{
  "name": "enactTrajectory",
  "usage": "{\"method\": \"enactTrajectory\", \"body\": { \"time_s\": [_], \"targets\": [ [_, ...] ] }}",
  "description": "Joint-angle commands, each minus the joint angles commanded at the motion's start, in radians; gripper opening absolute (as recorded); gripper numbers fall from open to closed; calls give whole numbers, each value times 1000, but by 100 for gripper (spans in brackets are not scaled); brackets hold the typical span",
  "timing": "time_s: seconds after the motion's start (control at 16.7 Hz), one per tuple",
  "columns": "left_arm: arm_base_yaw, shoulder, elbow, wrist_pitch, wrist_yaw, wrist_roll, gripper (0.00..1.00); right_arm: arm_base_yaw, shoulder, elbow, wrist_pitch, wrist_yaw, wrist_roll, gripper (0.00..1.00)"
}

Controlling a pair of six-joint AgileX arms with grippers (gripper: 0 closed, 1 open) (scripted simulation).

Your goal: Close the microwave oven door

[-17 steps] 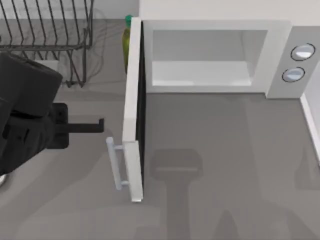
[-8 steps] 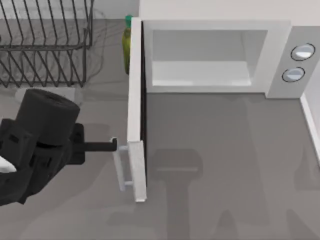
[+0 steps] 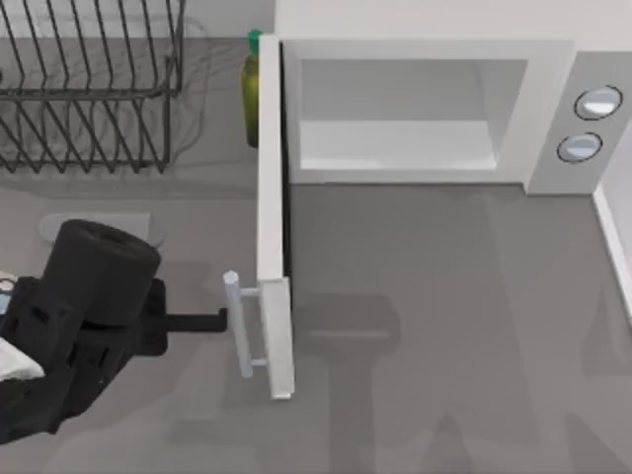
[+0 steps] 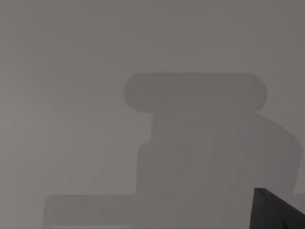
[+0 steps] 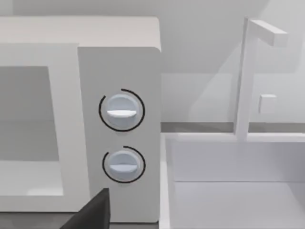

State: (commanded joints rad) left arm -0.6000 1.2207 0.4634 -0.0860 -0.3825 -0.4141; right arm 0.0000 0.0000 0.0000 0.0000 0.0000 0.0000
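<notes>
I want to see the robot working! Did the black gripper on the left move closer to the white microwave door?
Yes. In the top view the left arm's black gripper has moved right and toward the bottom edge, reaching the pale bar handle of the white microwave oven door.

1. The microwave oven [image 3: 425,109] runs past the top view's upper edge, so its back goes unseen.
2. A green-capped bottle [image 3: 251,89] stands behind the microwave oven door [image 3: 274,247], partly covered by it.
3. The left gripper [image 3: 219,321] reaches toward the door's handle [image 3: 240,326]; contact can't be judged from above.
4. The dish rack [image 3: 89,84], left of the oven, is cropped by the frame.
5. A pale flat thing [image 3: 59,227] beside the door is part of the left arm.
</notes>
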Motion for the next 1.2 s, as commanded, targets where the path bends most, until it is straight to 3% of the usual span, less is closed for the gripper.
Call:
{"method": "enactTrajectory", "body": {
  "time_s": [0.18,0.6,0.96,1.2],
  "targets": [
    [-41,41,39,-12,-30,-40,0,0,0,0,0,0,0,100],
    [-310,305,257,-79,-187,-272,0,0,0,0,0,0,0,100],
    [-320,315,268,-83,-194,-284,0,0,0,0,0,0,0,100],
    [-384,423,385,-139,-226,-348,0,0,0,0,0,0,0,100]
  ]
}}
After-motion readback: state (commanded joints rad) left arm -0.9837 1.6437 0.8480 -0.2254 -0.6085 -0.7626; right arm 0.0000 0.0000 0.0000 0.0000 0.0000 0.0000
